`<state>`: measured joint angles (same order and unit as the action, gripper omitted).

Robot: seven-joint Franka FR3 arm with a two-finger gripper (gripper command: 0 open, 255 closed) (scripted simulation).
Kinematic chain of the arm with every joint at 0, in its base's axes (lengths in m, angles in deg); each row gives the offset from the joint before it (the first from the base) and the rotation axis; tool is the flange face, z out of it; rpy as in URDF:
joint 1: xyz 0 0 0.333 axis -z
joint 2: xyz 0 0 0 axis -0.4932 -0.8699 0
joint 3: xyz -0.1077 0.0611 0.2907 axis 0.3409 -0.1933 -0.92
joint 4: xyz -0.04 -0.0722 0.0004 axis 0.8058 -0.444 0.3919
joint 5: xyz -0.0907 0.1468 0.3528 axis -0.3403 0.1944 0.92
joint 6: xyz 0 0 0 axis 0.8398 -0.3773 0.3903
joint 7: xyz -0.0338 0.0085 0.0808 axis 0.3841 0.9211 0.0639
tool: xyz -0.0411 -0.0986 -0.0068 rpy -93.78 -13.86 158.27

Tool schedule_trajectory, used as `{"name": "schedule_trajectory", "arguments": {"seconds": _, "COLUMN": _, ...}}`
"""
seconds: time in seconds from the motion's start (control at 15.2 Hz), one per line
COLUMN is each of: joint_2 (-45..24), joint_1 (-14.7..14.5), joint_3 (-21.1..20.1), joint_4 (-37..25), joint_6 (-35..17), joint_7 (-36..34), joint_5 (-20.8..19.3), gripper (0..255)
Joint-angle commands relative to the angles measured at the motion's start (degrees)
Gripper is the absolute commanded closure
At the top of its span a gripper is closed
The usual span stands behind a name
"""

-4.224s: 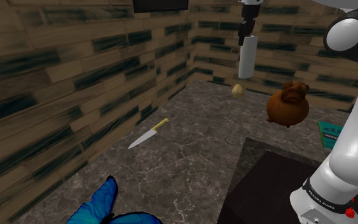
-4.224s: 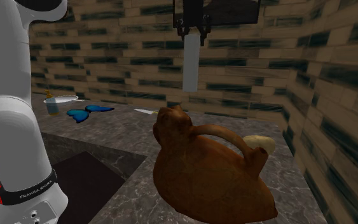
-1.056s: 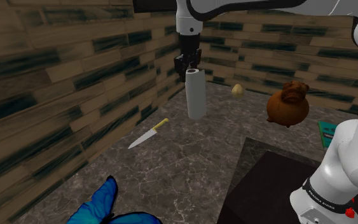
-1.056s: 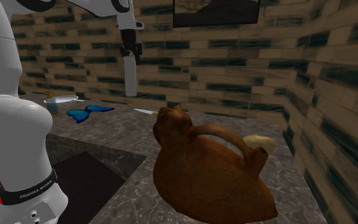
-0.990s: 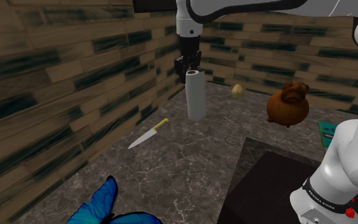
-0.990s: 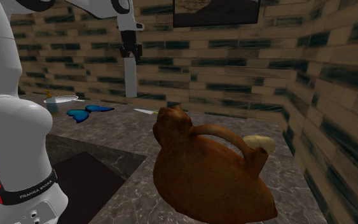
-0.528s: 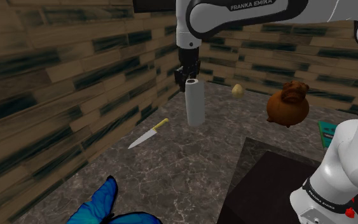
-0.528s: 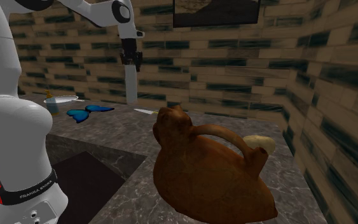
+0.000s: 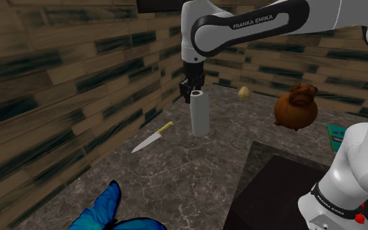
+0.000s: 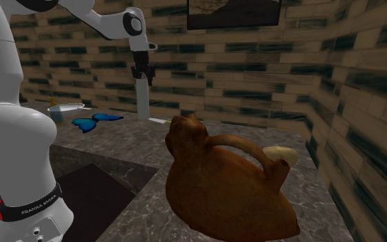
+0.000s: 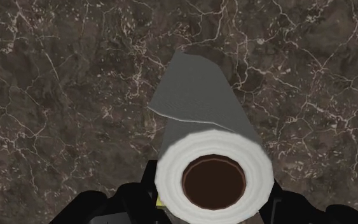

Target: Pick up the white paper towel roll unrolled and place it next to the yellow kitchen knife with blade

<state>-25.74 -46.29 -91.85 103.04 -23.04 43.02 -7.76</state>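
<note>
My gripper [image 9: 193, 86] is shut on the top of a white paper towel roll [image 9: 199, 112], which hangs upright with a loose sheet flap on one side. The roll's lower end is at or just above the dark marble counter [image 9: 195, 170]; I cannot tell if it touches. A knife with a yellow handle [image 9: 153, 137] lies flat on the counter, a short way toward the shoulder view's left of the roll. In the second exterior view the roll [image 10: 144, 100] stands under the gripper [image 10: 142, 74], with the knife [image 10: 159, 120] just beside its base. The wrist view looks down the roll's brown core [image 11: 212, 178], my gripper [image 11: 212, 205] clasping it.
A brown clay jug [image 9: 296, 104] and a small beige lump [image 9: 244, 92] sit to the shoulder view's right of the roll. A blue butterfly-shaped item [image 9: 100, 209] lies near the front edge. Brick walls [image 9: 58, 85] close in behind the knife. My dark stand [image 9: 274, 196] is at lower right.
The arm carried the roll from the far corner toward the shoulder view's left, then lowered it steadily toward the counter beside the knife. The grip stayed shut throughout.
</note>
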Motion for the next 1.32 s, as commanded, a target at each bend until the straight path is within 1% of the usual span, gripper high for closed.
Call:
{"name": "schedule_trajectory", "arguments": {"seconds": 0.0, "joint_2": -0.11, "joint_1": -0.03, "joint_3": -0.02, "joint_4": 1.37, "joint_6": -1.5, "joint_7": -0.15, "joint_5": -0.05, "gripper": 255}}
{"name": "schedule_trajectory", "arguments": {"seconds": 1.06, "joint_2": -2.94, "joint_1": 0.01, "joint_3": 0.05, "joint_4": 10.33, "joint_6": -13.27, "joint_7": -0.93, "joint_5": -0.52, "gripper": 255}}
{"name": "schedule_trajectory", "arguments": {"seconds": 1.25, "joint_2": -3.18, "joint_1": 0.01, "joint_3": 0.05, "joint_4": 10.71, "joint_6": -13.89, "joint_7": -0.97, "joint_5": -0.56, "gripper": 255}}
